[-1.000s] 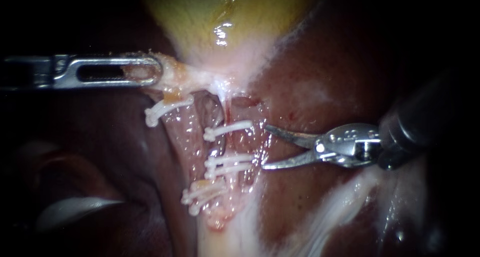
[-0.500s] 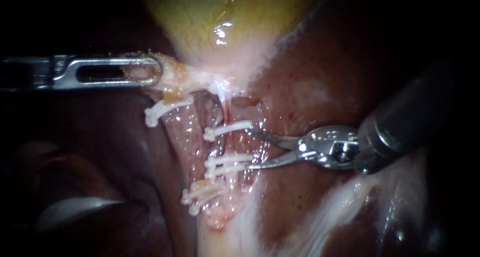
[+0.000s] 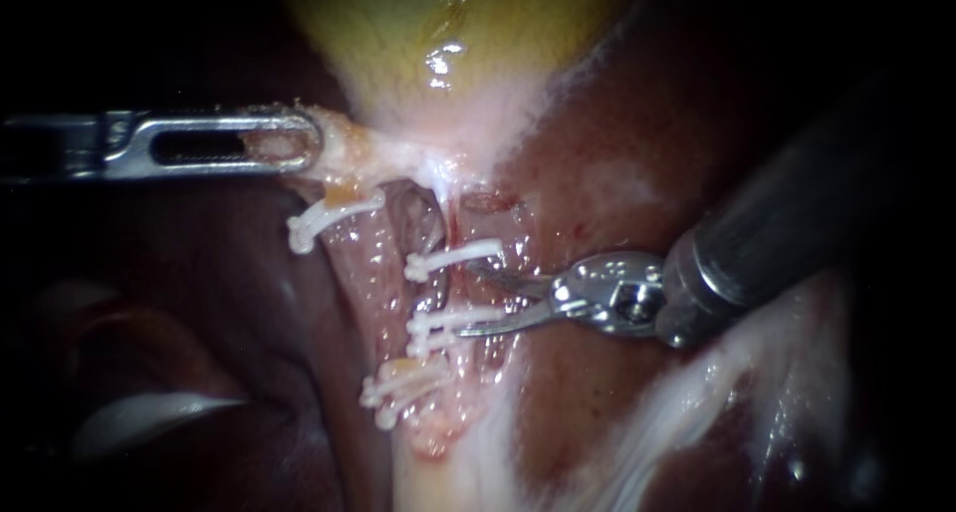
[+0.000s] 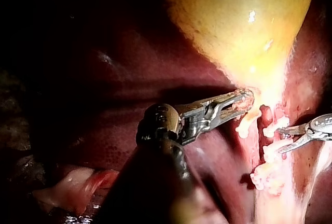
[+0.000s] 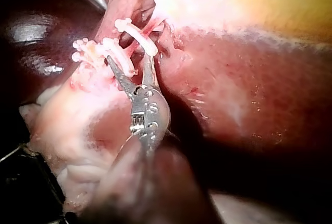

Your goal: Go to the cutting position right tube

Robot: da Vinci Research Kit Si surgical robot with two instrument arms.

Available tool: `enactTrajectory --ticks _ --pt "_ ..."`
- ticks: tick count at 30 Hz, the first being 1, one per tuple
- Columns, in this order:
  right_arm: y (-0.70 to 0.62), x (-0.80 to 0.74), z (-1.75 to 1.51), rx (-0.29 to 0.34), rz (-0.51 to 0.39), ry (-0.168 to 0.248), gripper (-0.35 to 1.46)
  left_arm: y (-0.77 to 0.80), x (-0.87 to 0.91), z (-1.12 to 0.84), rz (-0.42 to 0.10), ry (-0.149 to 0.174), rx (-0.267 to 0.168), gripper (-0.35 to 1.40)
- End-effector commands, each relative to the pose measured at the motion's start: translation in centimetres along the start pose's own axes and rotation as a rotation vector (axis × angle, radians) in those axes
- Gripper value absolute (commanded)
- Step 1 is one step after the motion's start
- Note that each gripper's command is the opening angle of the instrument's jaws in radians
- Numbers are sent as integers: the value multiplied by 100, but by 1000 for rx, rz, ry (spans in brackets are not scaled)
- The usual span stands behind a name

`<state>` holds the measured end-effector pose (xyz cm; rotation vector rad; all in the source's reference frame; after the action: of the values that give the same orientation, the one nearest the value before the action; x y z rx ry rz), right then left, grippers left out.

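Red liver (image 3: 617, 153), black bkgd; right instrument (image 3: 466, 298) at tube (image 3: 488, 235).

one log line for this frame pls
left instrument: shut on gallbladder | right instrument: open at right tube, between clips | cut: not yet

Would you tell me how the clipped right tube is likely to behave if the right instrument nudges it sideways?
Probably floppy: the right tube looks soft and thin. Likely slippery too, given its wet sheen. Its clips would probably sway with it.
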<state>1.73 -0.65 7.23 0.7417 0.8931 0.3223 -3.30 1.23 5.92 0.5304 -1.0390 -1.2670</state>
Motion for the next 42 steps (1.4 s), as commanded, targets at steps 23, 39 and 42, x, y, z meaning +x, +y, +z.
enactTrajectory --ticks 23,39,42 --pt "13 13 21 125 6 148 140 -1 0 -1 1 -1 4 -35" --pt "13 20 16 152 6 196 144 -1 0 -1 1 0 6 -35" --pt "12 21 13 157 11 196 144 -2 0 -1 1 0 6 -35"
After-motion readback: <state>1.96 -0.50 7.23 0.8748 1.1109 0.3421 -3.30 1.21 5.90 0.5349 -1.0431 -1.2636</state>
